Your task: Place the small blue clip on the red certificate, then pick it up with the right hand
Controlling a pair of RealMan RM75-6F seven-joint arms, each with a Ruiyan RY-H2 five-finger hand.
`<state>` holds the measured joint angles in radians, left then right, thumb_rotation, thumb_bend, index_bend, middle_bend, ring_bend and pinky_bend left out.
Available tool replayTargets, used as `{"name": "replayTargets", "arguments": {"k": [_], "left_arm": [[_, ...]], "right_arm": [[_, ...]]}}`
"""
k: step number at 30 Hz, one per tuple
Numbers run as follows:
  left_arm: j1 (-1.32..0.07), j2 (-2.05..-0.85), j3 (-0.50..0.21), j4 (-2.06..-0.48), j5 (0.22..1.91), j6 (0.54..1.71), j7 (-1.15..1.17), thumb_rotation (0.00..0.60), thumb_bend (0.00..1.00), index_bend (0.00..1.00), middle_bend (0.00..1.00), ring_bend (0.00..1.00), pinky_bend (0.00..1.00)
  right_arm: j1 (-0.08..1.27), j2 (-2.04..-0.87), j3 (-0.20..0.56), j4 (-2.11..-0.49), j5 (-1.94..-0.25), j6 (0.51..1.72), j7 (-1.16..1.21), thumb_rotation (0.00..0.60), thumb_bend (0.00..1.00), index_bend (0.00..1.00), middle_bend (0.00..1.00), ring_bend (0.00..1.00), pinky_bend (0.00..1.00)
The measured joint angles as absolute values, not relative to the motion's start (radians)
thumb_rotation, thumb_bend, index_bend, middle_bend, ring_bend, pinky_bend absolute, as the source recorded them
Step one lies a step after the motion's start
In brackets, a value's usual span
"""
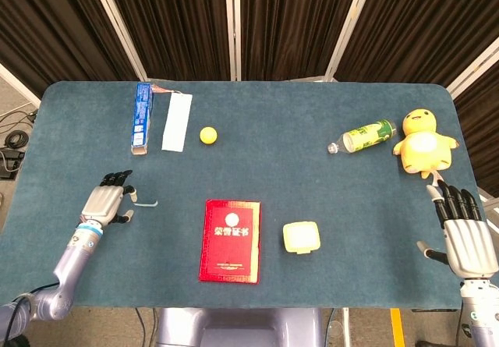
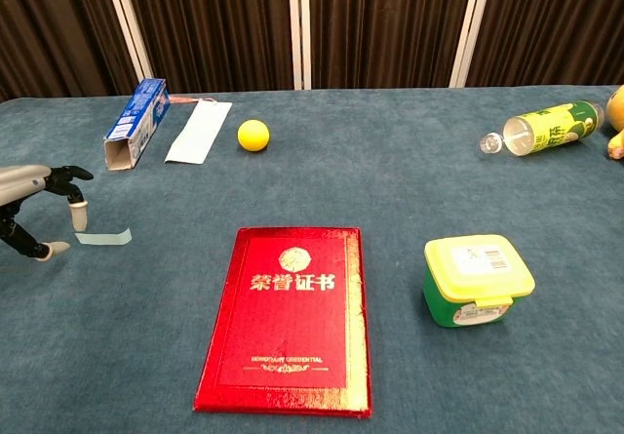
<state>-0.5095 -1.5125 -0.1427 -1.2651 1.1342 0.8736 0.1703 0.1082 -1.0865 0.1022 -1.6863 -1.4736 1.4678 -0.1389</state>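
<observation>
The small blue clip [image 1: 145,203] [image 2: 104,237] stands on its long edge on the teal table, left of the red certificate [image 1: 230,240] [image 2: 287,318]. My left hand [image 1: 107,203] [image 2: 34,210] hovers just left of the clip, fingers spread and empty, one fingertip [image 2: 80,217] right above the clip's left end. Whether it touches the clip I cannot tell. My right hand [image 1: 463,234] is at the table's right edge, fingers straight and apart, holding nothing; the chest view does not show it.
A yellow-lidded green box [image 1: 301,237] [image 2: 478,280] stands right of the certificate. At the back left lie a blue carton [image 1: 141,118], a white strip [image 1: 177,122] and a yellow ball [image 1: 207,135]. A green bottle [image 1: 363,136] and yellow plush chick [image 1: 423,143] are back right.
</observation>
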Motion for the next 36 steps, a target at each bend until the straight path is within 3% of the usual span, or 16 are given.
{"name": "replayTargets", "arguments": {"k": [7,14,19,24,36], "left_arm": [[-0.529,-1.544,-0.142,-1.234,1.124,0.867,0.173,0.600,0.45,0.50,0.00,0.00,0.00],[-0.544,-1.553,-0.144,-1.237,1.089,0.861,0.215,0.600,0.45,0.51,0.00,0.00,0.00],[-0.551,-1.562,-0.144,-1.240,1.075,0.861,0.231,0.600,0.46,0.61,0.00,0.00,0.00],[-0.553,-1.567,-0.144,-1.240,1.066,0.878,0.253,0.600,0.51,0.64,0.00,0.00,0.00],[-0.572,-1.520,-0.160,-1.371,1.148,0.929,0.220,0.600,0.49,0.66,0.00,0.00,0.00]], "right_arm": [[0.111,-1.087,0.103,-1.680,-1.465,1.461,-0.132,0.600,0.00,0.00,0.00,0.00,0.00],[0.113,-1.088,0.104,-1.676,-1.458,1.458,-0.134,0.600,0.00,0.01,0.00,0.00,0.00],[0.113,-1.086,0.104,-1.676,-1.460,1.459,-0.128,0.600,0.00,0.01,0.00,0.00,0.00],[0.113,-1.083,0.102,-1.677,-1.463,1.460,-0.121,0.600,0.00,0.01,0.00,0.00,0.00],[0.114,-1.080,0.101,-1.685,-1.468,1.463,-0.116,0.600,0.00,0.03,0.00,0.00,0.00]]}}
